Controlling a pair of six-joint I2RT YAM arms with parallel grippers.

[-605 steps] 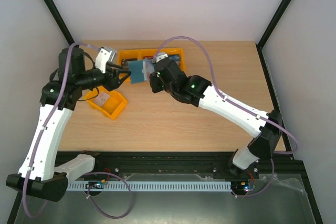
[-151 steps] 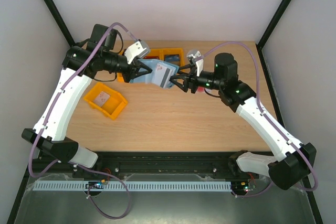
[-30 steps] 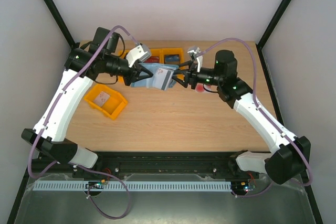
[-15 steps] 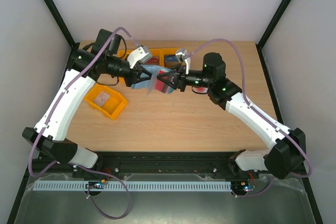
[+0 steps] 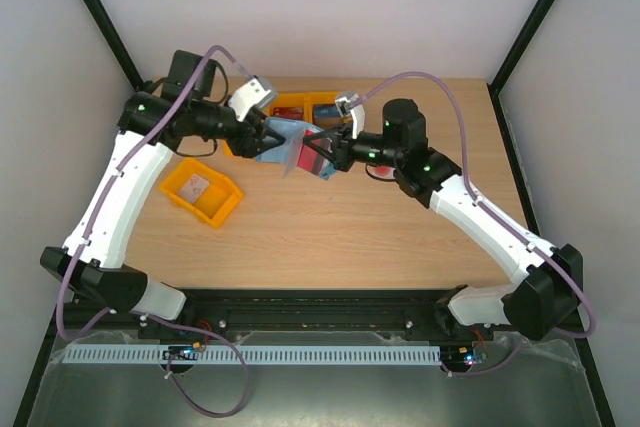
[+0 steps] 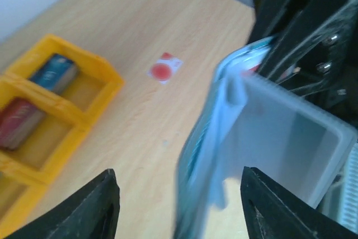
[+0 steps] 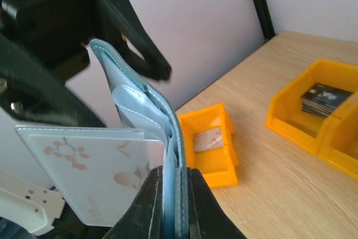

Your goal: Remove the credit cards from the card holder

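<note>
The teal-blue card holder (image 7: 170,132) hangs in the air between my two grippers, pinched at its lower edge by my right gripper (image 7: 176,172), which is shut on it. A pale card with pinkish marking (image 7: 92,166) sticks out of one side of it. My left gripper (image 6: 179,170) is open, its fingers wide on either side of the blurred holder (image 6: 215,138) without touching it. In the top view the holder (image 5: 283,130) sits between my left gripper (image 5: 272,137) and my right gripper (image 5: 322,152). A white card with a red round mark (image 6: 164,70) lies on the table.
A small orange bin (image 5: 203,192) at the left holds one card (image 7: 210,139). A row of orange bins (image 5: 300,107) at the back holds dark, blue and red items (image 6: 53,74). The red-mark card (image 5: 380,172) lies under my right arm.
My right gripper has moved left and closed on the card holder. My left gripper has opened and drawn back slightly. The pale card now sticks out of the holder.
</note>
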